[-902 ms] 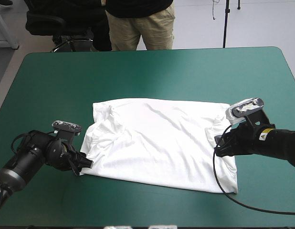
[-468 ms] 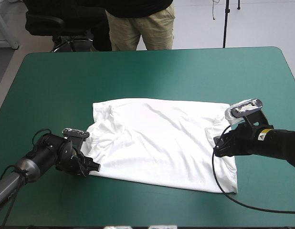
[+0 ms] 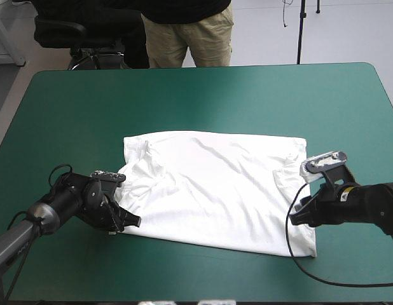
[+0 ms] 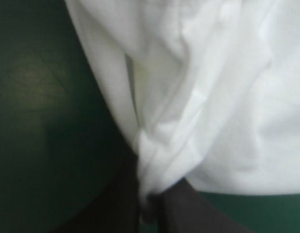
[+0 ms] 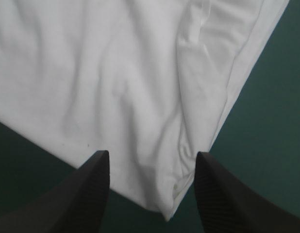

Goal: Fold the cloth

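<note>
The white T-shirt lies spread flat on the teal-green table, with creases near its left sleeve. My left gripper is low at the shirt's near left corner. In the left wrist view its black fingers meet around a bunched fold of the T-shirt, so it is shut on the cloth. My right gripper hovers at the shirt's right edge, near the front corner. In the right wrist view the right gripper is open, its fingers standing apart over the corner of the T-shirt.
Bare teal-green cover surrounds the shirt on all sides, widest toward the left edge. A narrower strip of cover runs between the shirt and the table's near edge.
My left gripper slid right to the shirt's near left corner and closed on the cloth. My right gripper shifted a little toward the near edge, staying open.
</note>
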`<state>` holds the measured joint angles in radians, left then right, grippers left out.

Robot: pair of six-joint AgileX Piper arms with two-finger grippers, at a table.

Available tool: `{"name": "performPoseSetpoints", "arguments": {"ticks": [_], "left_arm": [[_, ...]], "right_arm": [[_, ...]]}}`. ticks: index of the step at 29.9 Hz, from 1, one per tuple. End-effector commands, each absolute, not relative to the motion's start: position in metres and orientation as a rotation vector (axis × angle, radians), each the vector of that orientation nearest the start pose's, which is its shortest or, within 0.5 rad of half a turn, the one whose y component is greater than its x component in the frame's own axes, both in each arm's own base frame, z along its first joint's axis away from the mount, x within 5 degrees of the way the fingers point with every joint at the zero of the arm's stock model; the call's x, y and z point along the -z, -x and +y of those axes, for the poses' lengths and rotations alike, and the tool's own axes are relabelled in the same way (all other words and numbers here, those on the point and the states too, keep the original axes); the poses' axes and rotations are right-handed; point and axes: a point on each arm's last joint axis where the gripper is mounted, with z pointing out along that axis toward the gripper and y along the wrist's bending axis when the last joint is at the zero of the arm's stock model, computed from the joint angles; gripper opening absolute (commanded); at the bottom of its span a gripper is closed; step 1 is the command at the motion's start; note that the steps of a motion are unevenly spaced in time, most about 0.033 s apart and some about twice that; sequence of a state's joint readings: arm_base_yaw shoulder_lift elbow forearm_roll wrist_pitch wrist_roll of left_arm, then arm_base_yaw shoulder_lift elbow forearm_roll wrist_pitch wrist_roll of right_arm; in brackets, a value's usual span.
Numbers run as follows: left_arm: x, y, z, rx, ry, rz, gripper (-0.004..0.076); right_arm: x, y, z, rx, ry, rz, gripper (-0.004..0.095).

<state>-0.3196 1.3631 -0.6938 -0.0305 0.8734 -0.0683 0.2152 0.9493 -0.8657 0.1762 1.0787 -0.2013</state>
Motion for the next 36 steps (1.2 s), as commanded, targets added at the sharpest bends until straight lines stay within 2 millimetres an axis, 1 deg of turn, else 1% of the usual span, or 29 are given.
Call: {"name": "performPoseSetpoints", "arguments": {"ticks": [1, 4, 13, 17, 20, 24, 27, 29, 30, 31, 33, 34, 36], "left_arm": [[-0.186, -0.199, -0.061, -0.056, -0.444, 3.05, -0.0015], [-0.186, -0.199, -0.061, -0.059, -0.447, 3.049, -0.0015], [-0.186, -0.199, -0.061, -0.069, -0.47, 3.039, -0.0015], [-0.186, -0.201, -0.061, -0.064, -0.469, 3.026, -0.0015], [-0.186, -0.201, -0.061, -0.062, -0.468, 3.019, -0.0015], [-0.186, -0.201, -0.061, -0.062, -0.468, 3.019, -0.0015], [-0.186, -0.201, -0.061, -0.062, -0.468, 3.019, -0.0015], [-0.186, -0.201, -0.061, -0.061, -0.468, 3.017, -0.0015], [-0.186, -0.202, -0.061, -0.061, -0.468, 3.015, -0.0015], [-0.186, -0.202, -0.061, -0.061, -0.468, 3.015, -0.0015], [-0.187, -0.201, -0.061, -0.059, -0.467, 3.011, -0.0015], [-0.188, -0.201, -0.061, -0.064, -0.47, 3.002, -0.0015], [-0.195, -0.2, -0.058, -0.09, -0.48, 2.966, -0.0015]], "right_arm": [[-0.3, -0.15, 0.048, -0.267, 0.451, 2.635, 0.0496], [-0.279, -0.146, 0.047, -0.272, 0.438, 2.693, 0.0496], [-0.241, -0.135, 0.04, -0.207, 0.379, 2.802, 0.049], [-0.228, -0.133, 0.039, -0.205, 0.354, 2.805, 0.0391], [-0.226, -0.136, 0.04, -0.203, 0.349, 2.794, 0.032], [-0.218, -0.144, 0.041, -0.198, 0.345, 2.825, 0.0306], [-0.208, -0.148, 0.042, -0.183, 0.359, 2.906, 0.0301], [-0.202, -0.15, 0.042, -0.177, 0.369, 2.957, 0.0281], [-0.2, -0.151, 0.043, -0.181, 0.384, 2.97, 0.026], [-0.198, -0.151, 0.044, -0.2, 0.414, 2.98, 0.0218], [-0.199, -0.15, 0.045, -0.218, 0.442, 2.973, 0.0083], [-0.201, -0.149, 0.045, -0.226, 0.453, 2.962, -0.0009], [-0.205, -0.145, 0.045, -0.226, 0.456, 2.957, -0.0011]]}}
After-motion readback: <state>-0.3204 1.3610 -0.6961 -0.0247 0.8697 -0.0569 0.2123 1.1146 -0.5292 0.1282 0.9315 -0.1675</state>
